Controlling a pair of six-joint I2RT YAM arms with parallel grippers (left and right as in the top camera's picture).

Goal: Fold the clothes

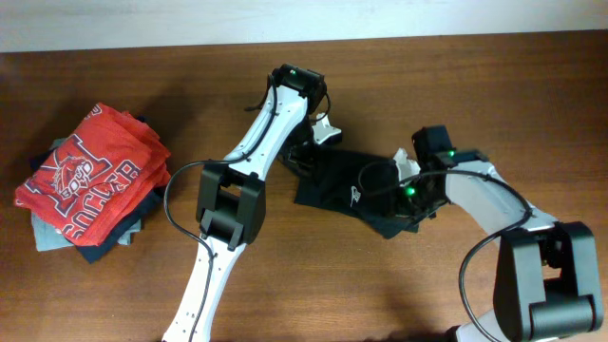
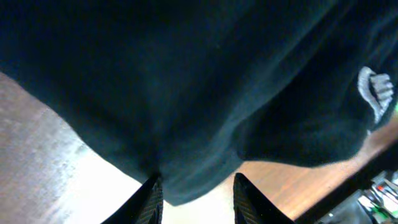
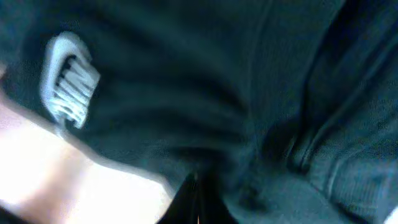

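Overhead: located the clothes (image 1: 347,185) mid-table (image 1: 380,285), between both arms, well apart from the red shirt (image 1: 90,176).

Found the left gripper (image 1: 309,147) at the garment's far-left edge, with nothing pinched in the part-spread jaws. Found the right gripper (image 1: 410,199) pressed together at the right edge. Cannot tell whether any layer is caught there.

Risks:
- Might lift one side only, skewing the fold, if nothing is caught at left.
- Might drag the whole garment rather than turn it over.
- Might carry extra layers.

Recorded as very dark navy-black, soft, rumpled into an uneven patch, with a small pale logo (image 1: 354,197) facing up.
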